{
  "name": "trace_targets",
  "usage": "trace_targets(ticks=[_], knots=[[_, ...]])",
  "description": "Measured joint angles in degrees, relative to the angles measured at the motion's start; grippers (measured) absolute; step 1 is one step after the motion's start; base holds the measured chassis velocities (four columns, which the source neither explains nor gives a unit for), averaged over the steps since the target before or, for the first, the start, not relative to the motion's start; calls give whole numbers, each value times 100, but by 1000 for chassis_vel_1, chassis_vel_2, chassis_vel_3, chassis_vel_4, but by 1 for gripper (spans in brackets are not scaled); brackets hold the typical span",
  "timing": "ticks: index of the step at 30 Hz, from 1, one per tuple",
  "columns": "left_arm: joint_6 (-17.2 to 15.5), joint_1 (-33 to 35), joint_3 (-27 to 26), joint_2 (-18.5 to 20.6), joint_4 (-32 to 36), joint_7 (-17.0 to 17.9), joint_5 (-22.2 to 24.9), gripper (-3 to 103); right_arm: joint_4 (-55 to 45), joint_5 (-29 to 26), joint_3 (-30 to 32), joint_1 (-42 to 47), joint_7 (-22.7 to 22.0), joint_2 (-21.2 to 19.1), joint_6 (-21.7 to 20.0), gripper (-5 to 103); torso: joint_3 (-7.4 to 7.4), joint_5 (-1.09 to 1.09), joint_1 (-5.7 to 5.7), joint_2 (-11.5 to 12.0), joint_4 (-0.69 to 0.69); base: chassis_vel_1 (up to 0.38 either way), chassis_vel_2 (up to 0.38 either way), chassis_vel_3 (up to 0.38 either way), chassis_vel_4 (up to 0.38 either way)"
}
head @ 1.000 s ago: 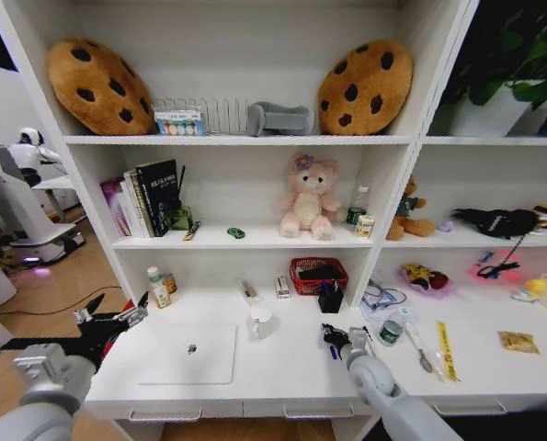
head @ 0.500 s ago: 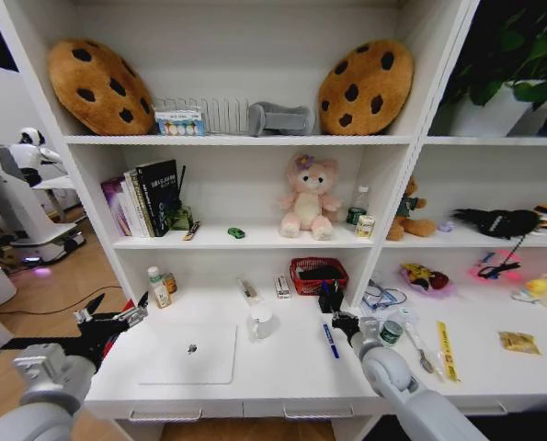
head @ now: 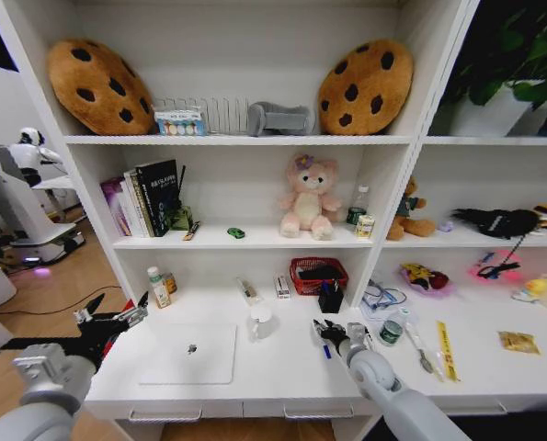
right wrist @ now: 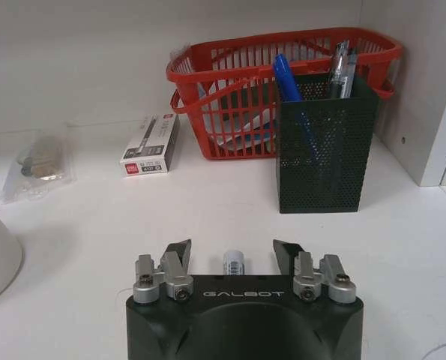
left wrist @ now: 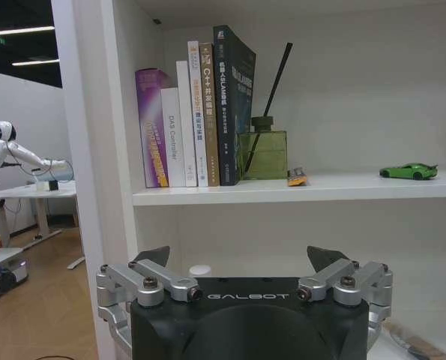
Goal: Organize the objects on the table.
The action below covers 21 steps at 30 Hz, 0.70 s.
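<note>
Two arms are in my head view. Far left, my left gripper (head: 117, 317) hangs in the air off the left end of the table (head: 282, 381), with its fingers spread wide and nothing in them. In the left wrist view that same gripper (left wrist: 246, 262) faces a shelf with books (left wrist: 196, 112) and a green car (left wrist: 408, 171).

Next on the table is the laptop (head: 190, 353), lying flat and shut.

Right of it, my right gripper (head: 332, 334) sits low over the table, just in front of the black pen cup (head: 330, 298) and the red basket (head: 317, 272). Its fingers are spread apart. In the right wrist view, a pen (right wrist: 233, 264) lies between the open fingers of the gripper (right wrist: 231, 255). I think they are not touching it, but it is hard to tell.

Farther right lie the jar (head: 391, 331), the spoon (head: 418, 349), the yellow strip (head: 446, 349) and the yellow packet (head: 518, 342).
</note>
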<state>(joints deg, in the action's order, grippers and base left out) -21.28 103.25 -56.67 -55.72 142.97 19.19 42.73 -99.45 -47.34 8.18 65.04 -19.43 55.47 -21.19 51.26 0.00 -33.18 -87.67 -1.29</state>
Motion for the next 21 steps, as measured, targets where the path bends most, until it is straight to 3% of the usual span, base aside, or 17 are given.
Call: trace_targets(ticks=[1,3,7,14,15,17,21], knots=[[0,0,0,0,0,0,0,100,0,0,0,0,0,0,0,61,0,0,0,0,0,0,0,0,0],[0,0,0,0,0,0,0,100,-2,7,-47,5,-5,-1,-8,72,0,0,0,0,0,0,0,0,0],[0,0,0,0,0,0,0,100,-20,8,-91,32,-28,-1,-26,77,0,0,0,0,0,0,0,0,0],[0,0,0,0,0,0,0,100,-68,-93,-114,61,-205,-34,-83,49,0,0,0,0,0,0,0,0,0],[0,0,0,0,0,0,0,100,-68,-93,-114,61,-205,-34,-83,49,0,0,0,0,0,0,0,0,0],[0,0,0,0,0,0,0,100,-68,-138,-81,69,-218,-60,-86,34,0,0,0,0,0,0,0,0,0],[0,0,0,0,0,0,0,100,-55,-170,-69,75,-229,-74,-88,28,0,0,0,0,0,0,0,0,0]])
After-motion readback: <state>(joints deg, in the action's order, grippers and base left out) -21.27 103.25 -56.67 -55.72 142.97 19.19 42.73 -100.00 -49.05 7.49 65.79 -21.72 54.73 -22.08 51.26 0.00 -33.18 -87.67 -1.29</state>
